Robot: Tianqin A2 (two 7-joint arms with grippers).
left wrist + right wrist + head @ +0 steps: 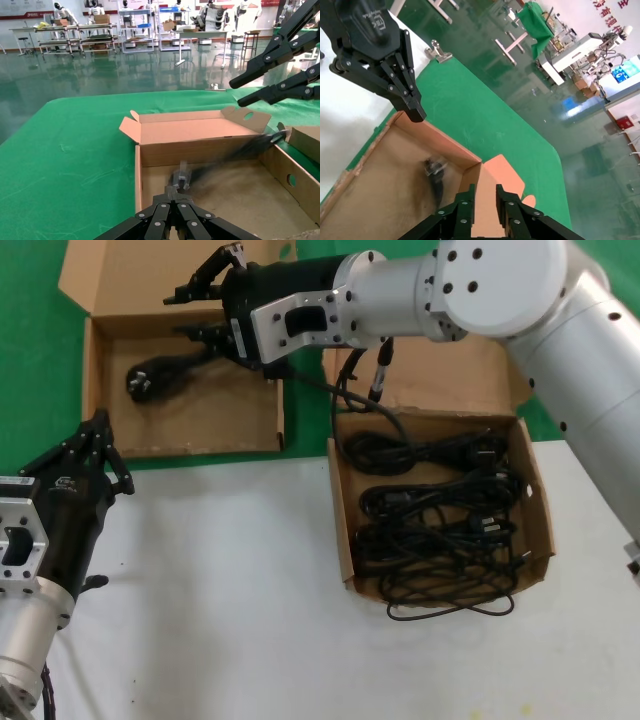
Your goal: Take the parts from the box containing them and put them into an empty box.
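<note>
**A:** ok so from where I'm standing, the right pincer [205, 302] is reaching way across, hovering over the left-hand box [100, 400], the one with the flat lid folded back. Its fingers are spread apart, nothing between them.

**B:** and the cable?

**A:** one black power cable [160, 370] is dropping into that box, plug end toward the box's left wall, cord trailing back under the pincer. In both wrist views it's just a dark smear over the cardboard floor [220, 152], so can't tell you much about how it's falling.

**B:** rest of them?

**A:** tangled heap of cables [440, 520] in the other box [541, 510], which sits to the right, on the white part of the bench [220, 590]. One loop [450, 611] hangs out over its near edge onto the bench. The receiving box is over on the green cloth [30, 360].

**B:** left arm doing anything?

**A:** nah, left pincer [98, 435] is parked well above the bench at the near left, just short of the receiving box's near wall. Its fingertips meet in a point, nothing held. The right wrist view shows it [412, 107] right at the box's corner.
</note>
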